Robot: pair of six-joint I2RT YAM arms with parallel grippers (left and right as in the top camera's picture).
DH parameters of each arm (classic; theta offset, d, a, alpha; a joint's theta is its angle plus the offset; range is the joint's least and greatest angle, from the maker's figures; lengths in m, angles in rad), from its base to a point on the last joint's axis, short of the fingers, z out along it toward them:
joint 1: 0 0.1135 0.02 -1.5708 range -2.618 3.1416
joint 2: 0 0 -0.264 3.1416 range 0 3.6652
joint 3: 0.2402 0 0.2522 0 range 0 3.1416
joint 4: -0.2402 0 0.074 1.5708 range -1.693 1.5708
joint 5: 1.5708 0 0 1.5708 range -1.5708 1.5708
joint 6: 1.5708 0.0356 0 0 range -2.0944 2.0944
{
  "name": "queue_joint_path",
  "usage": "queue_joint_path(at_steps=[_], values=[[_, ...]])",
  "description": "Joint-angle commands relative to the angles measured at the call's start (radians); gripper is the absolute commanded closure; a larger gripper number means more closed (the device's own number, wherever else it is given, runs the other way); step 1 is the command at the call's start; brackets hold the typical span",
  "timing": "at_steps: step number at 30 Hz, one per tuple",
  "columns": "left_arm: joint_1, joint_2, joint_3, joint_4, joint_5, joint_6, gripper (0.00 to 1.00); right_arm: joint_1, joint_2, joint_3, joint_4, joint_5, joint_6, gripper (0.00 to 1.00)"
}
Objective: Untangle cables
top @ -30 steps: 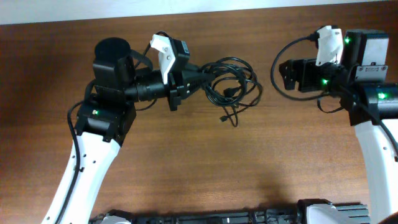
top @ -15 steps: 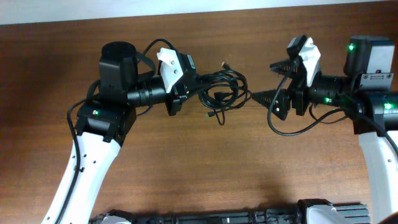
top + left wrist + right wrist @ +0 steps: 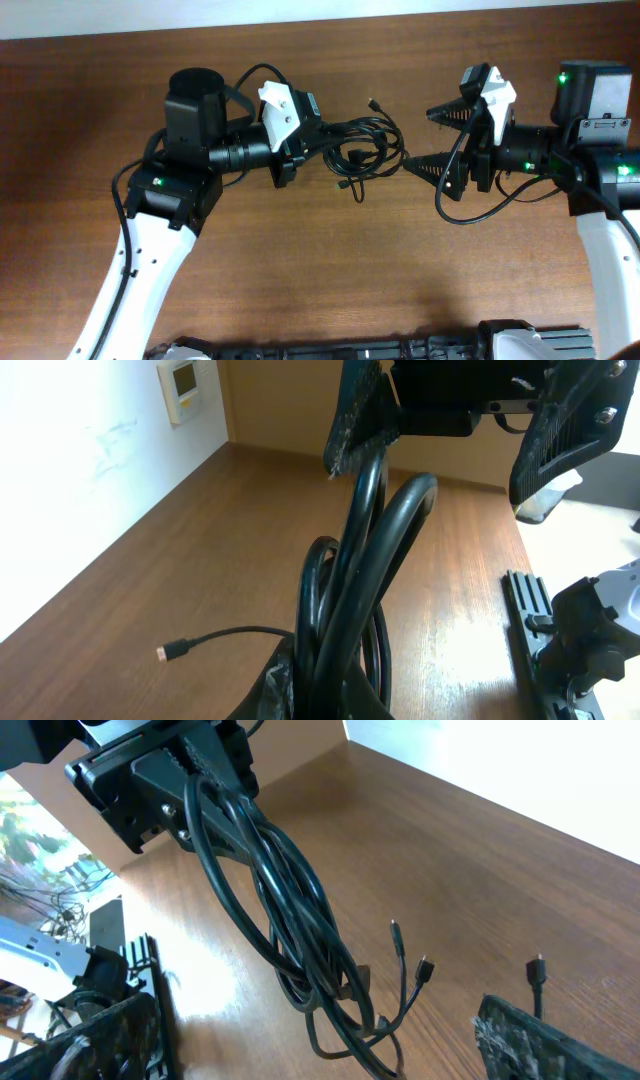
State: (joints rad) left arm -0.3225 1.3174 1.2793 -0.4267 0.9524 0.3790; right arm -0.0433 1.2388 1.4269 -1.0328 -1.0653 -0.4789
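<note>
**Cable bundle pinched on left, right side open and facing it**

Position: the cables [image 3: 365, 150] hang as one knotted bundle of thin black loops in the air, between the two arms. The left end effector [image 3: 308, 138] is clenched on the bundle's left side; the left wrist view shows several strands rising together out of that pinch. The right end effector [image 3: 419, 139] is released, jaws spread wide, tips just beside the bundle's right edge with nothing between them. From the right wrist view the loops hang down and away from the left grip, and a few plug ends [image 3: 425, 965] dangle over the wooden surface [image 3: 300, 270]. I cannot tell whether the lowest loops touch it.

Handling estimate: light, limp cord with a smooth jacket. It will sag, slide through a loose pinch and offer no stiffness to push against. Loops will likely tighten on each other if pulled as a mass, and the plugs can snag in crossings.

Where to grip: one outer loop on the right-facing side, or a single strand just behind a free plug, not the whole cluster. Draw slowly away from the left pinch.
</note>
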Motion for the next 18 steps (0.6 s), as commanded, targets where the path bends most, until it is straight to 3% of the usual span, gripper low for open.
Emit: queue_joint_path(at_steps=[1, 18], values=[[-0.003, -0.017, 0.007, 0.014, 0.008, 0.020, 1.00, -0.003, -0.002, 0.010, 0.000, -0.023, -0.014, 0.01], [-0.003, -0.016, 0.006, 0.010, 0.008, 0.020, 1.00, -0.003, -0.002, 0.010, 0.000, -0.023, -0.014, 0.01]])
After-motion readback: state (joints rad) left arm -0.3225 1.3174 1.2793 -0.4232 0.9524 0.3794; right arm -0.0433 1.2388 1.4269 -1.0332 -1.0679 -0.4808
